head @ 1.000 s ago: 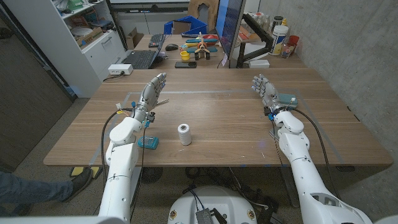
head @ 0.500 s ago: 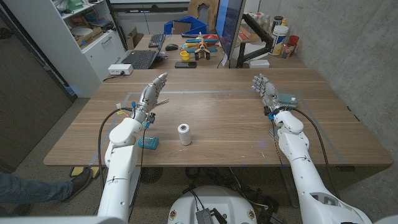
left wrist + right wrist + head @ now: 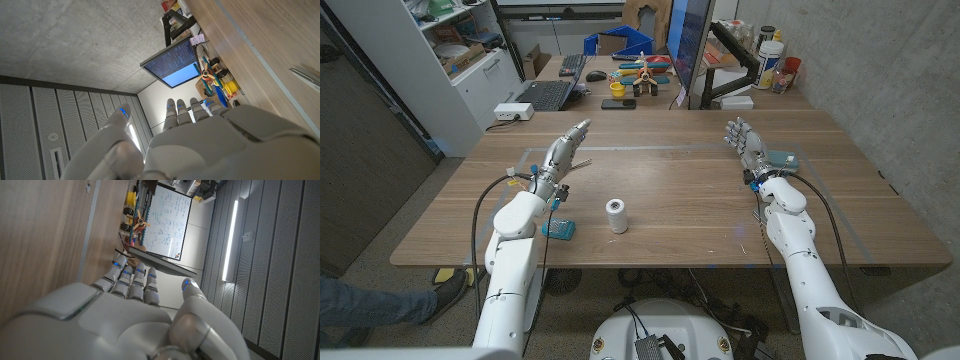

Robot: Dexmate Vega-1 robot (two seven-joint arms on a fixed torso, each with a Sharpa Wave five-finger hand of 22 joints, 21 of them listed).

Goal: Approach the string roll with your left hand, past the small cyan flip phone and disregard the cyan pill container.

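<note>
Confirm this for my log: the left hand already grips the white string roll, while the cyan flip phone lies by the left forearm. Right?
Not quite. The head view shows the left hand open and raised, well apart from the string roll, which stands untouched. The flip phone does lie by the left forearm.

Office-lab: monitor (image 3: 692,45), keyboard (image 3: 546,94), shelving (image 3: 460,40).

White arms (image 3: 510,262), grey fingers (image 3: 565,145) with blue-lit tips, black cables (image 3: 825,215).

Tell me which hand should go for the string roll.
Left. The left hand is open on the same side as the string roll, with the flip phone near its arm. The right hand is across the table by the pill container.
</note>
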